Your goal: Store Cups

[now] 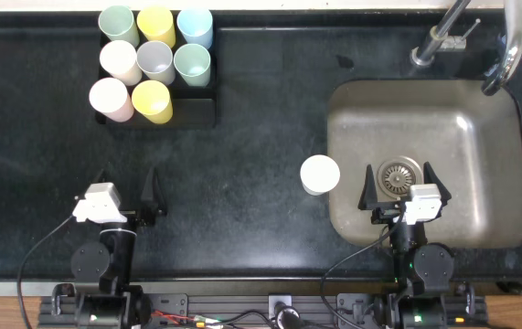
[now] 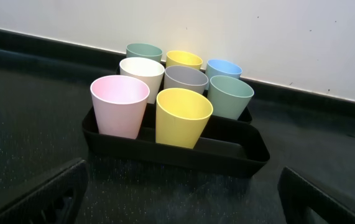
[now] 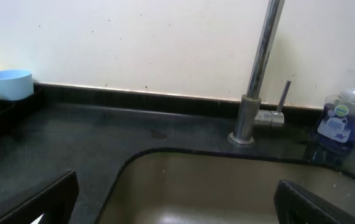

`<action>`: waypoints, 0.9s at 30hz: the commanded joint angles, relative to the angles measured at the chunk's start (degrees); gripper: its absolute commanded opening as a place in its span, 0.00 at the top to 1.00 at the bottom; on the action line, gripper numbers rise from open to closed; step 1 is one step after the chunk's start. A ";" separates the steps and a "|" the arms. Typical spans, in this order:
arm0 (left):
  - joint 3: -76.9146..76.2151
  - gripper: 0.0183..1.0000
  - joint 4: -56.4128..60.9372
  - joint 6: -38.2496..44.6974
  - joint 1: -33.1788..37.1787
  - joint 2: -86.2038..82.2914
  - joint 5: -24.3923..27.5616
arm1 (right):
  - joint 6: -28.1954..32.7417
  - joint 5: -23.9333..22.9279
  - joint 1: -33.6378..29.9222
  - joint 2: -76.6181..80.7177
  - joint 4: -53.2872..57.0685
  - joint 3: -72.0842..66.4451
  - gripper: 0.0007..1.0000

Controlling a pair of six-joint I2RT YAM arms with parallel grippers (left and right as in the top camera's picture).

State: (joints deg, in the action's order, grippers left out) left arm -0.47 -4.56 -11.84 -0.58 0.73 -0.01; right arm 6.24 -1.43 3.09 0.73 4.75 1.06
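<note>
- the white cup stands alone on the dark desk, just beside the left rim of the sink; a push from its left side could send it over the rim into the basin
- the right tool hangs over the near part of the sink, close to the cup, fingers apart with nothing between them
- the left tool is also apart and empty, well above the near left of the desk and facing the tray
- the cup looks smooth and tapered, so i judge that a pinch on its wall could slip or tip it on the lift; from above it shows as a plain white disc, and i cannot tell whether it is mouth up or mouth down
- the black tray sits at the far left with eight cups in it, well apart from the white cup; a carry that long gives a weak grip time to fail
- the one free place looks to be the tray's near right corner, next to the yellow cup and the green cup; coming down off-centre could knock either
- the yellow cup already looks to lean, so a bump might topple it
</note>
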 commanded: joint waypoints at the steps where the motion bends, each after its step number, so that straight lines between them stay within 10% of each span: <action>1: 0.02 0.00 -0.26 0.02 0.57 -0.57 -0.07 | 0.20 0.35 0.22 -0.46 -0.28 -0.79 0.00; 19: 0.02 0.00 -0.26 0.02 0.57 -0.57 -0.07 | -0.83 1.70 0.26 -0.46 -0.55 -0.79 0.00; 27: 0.02 0.00 -0.26 0.02 0.57 -0.57 -0.07 | -20.50 2.08 0.26 -0.26 6.40 9.86 0.00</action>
State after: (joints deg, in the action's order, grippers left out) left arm -0.47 -4.56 -11.84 -0.58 0.73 -0.01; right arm -5.15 0.05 3.09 0.80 8.82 3.79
